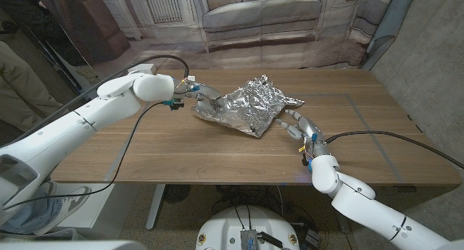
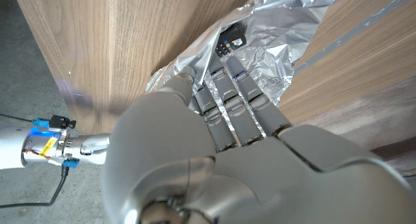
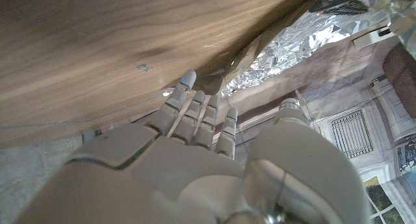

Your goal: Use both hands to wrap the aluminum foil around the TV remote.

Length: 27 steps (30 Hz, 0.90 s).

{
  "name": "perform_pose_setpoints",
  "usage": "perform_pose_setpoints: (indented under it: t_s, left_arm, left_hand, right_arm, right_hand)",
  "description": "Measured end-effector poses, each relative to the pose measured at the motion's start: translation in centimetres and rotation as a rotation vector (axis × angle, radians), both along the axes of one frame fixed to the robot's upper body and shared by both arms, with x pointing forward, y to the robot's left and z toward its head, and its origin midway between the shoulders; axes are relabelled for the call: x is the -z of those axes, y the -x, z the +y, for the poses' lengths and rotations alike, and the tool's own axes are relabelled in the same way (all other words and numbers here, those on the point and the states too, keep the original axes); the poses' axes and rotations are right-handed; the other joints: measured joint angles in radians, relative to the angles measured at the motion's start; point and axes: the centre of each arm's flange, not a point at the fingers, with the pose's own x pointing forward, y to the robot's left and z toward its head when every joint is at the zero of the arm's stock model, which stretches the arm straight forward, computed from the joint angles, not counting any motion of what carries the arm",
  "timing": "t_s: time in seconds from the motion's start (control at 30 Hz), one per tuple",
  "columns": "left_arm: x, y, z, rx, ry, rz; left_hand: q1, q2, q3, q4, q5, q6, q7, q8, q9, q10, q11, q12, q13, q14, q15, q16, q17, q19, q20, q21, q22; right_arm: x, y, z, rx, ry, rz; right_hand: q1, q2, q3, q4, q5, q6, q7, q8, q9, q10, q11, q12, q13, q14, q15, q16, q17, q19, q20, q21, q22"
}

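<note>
Hands are bracketing the aluminum foil [image 1: 250,103] near table centre: your left hand [image 1: 204,99] is gripping its nine-o'clock edge, your right hand [image 1: 299,127], released, is waiting at four o'clock, while the TV remote [image 2: 231,39] is peeking out, half wrapped.

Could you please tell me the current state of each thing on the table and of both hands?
aluminum foil: crumpled, bunched over the remote.
TV remote: mostly covered, one end exposed.
left hand: fingers on the foil's edge.
right hand: open, fingertips beside the foil's corner.
</note>
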Motion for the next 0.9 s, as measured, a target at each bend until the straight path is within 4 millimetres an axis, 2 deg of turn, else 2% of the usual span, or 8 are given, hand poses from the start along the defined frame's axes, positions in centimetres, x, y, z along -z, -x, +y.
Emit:
perform_pose_setpoints:
  t_s: [0.17,0.4,0.9]
  left_arm:
    - [-1.2,-0.7,-0.5,0.004,0.013,0.059]
    - [-2.3,-2.0,-0.9,0.009,0.043,0.152]
    - [-4.8,-4.4,-2.1,-0.028,0.063,0.219]
  left_hand:
    - [0.0,0.0,0.004,0.004,-0.002,0.0,0.0,0.001,0.009,0.0,0.0,0.0,0.018,0.007,-0.003,0.004,0.013,0.0,0.0,0.0,0.0]
    - [0.0,0.0,0.014,-0.003,-0.003,-0.003,0.003,0.009,0.018,0.005,0.009,0.0,0.024,0.015,-0.004,0.011,0.027,0.0,0.0,0.004,0.0]
    - [-0.009,-0.003,0.028,0.003,0.005,-0.008,0.014,0.015,0.028,0.005,0.009,0.0,0.026,0.027,-0.009,0.011,0.051,-0.005,0.006,0.008,0.002]
  right_arm:
    - [0.4,0.2,0.0,0.0,-0.011,0.002]
    - [0.9,0.4,0.0,0.001,-0.023,0.007]
    - [1.6,0.7,0.1,-0.005,-0.041,0.017]
  right_hand:
    - [-0.004,0.004,0.0,0.0,0.0,0.0,0.0,0.0,0.0,0.0,0.0,0.0,0.0,0.0,0.0,0.0,0.0,0.0,0.0,0.0,0.0]
    - [-0.004,0.004,0.0,0.0,0.0,0.0,0.0,0.0,0.0,0.007,0.002,0.0,0.0,0.0,0.0,0.0,0.0,0.0,0.0,-0.006,0.0]
    - [-0.004,0.004,0.0,0.0,0.0,0.004,0.004,0.0,0.0,0.016,0.002,0.006,0.0,0.009,0.001,0.0,0.0,0.0,0.0,-0.006,0.0]
